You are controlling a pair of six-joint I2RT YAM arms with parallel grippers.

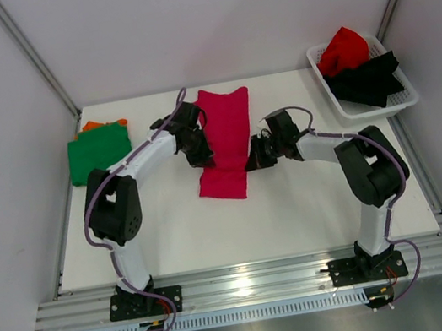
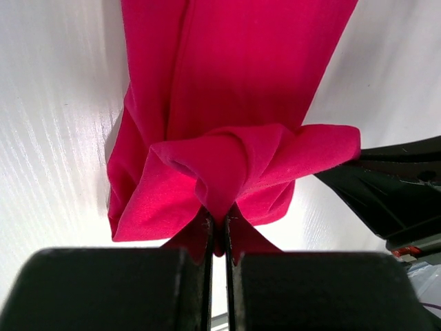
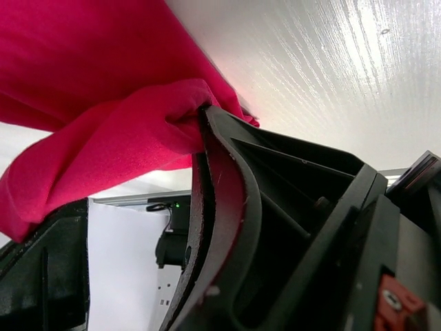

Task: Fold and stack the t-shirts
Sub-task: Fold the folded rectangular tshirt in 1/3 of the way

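Now, how much of the task is done at this stage? — asks the student.

Instructor: Roughly the midpoint, by my reading. At far left, a folded green t-shirt (image 1: 99, 155) lies on an orange t-shirt (image 1: 92, 125), of which only a corner shows — the stack so far. At centre, the magenta-pink t-shirt (image 1: 223, 135) lies on the table (image 1: 298, 212) as a long narrow strip, its sides turned in; the crosswise fold is not yet made.

Student: And the grippers?

Instructor: Left gripper (image 2: 219, 231): jaws pressed together on a bunched pinch of the strip's cloth, plain in its wrist view. Right gripper (image 1: 253, 161): jaws likewise clamped on pink cloth at the strip's opposite edge. Both grips sit toward the strip's near end, where the cloth appears raised off the table.

Student: What remains, and what obstructs?

Instructor: Remaining, as I judge: fold this strip over, carry it to the green pile, then treat the red t-shirt (image 1: 343, 48) and black t-shirt (image 1: 370, 79), both heaped unfolded in the white basket (image 1: 378, 110) at far right. Nothing lies between strip and pile. The grippers face each other closely across the strip, so they could crowd one another.
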